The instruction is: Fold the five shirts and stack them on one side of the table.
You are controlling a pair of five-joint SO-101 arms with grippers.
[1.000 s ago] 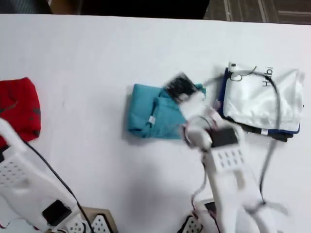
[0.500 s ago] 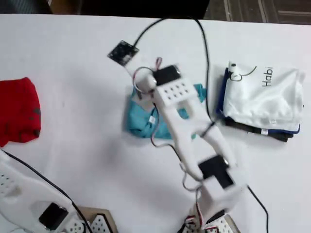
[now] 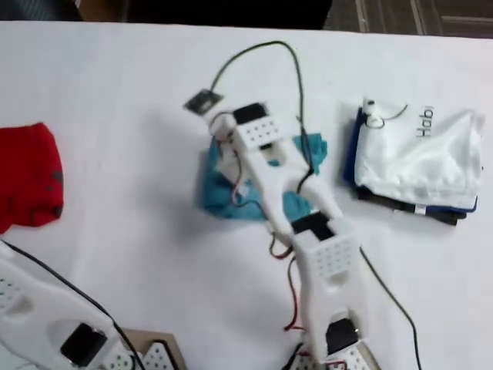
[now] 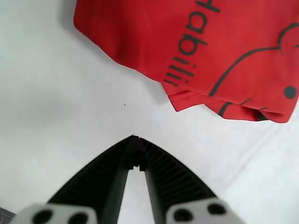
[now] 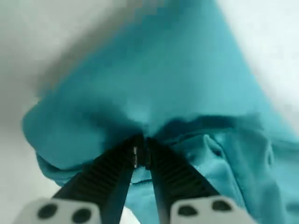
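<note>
Teal cloth lies in the middle of the white counter [image 3: 115, 77]: it is the folded teal shirt [image 3: 222, 191], a loose and somewhat crumpled packet. The white plastic right arm [image 3: 286, 189] stretches over this shirt from the near edge of the counter, and covers its middle part. The right jaws are closed, their black tips together, and they touch the teal cloth at a crease. I cannot tell if a bit of cloth is pinched between them. A thin black cable [image 3: 254, 52] makes a loop above the arm's far end.

At the right side of the counter there is a stack, well apart from the red shirt and near the teal one. On top lies a folded white shirt with dark print [image 3: 420, 158], and under it the edges of dark folded shirts [image 3: 400, 204] are visible.

At the left edge of the counter lies the folded red shirt with dark print [image 4: 224, 46], not in the stack. The white plastic left arm [image 3: 38, 316] is at the near left corner. The left jaws are closed on nothing and hang over bare counter, near the hem of the red shirt but apart from it.
</note>
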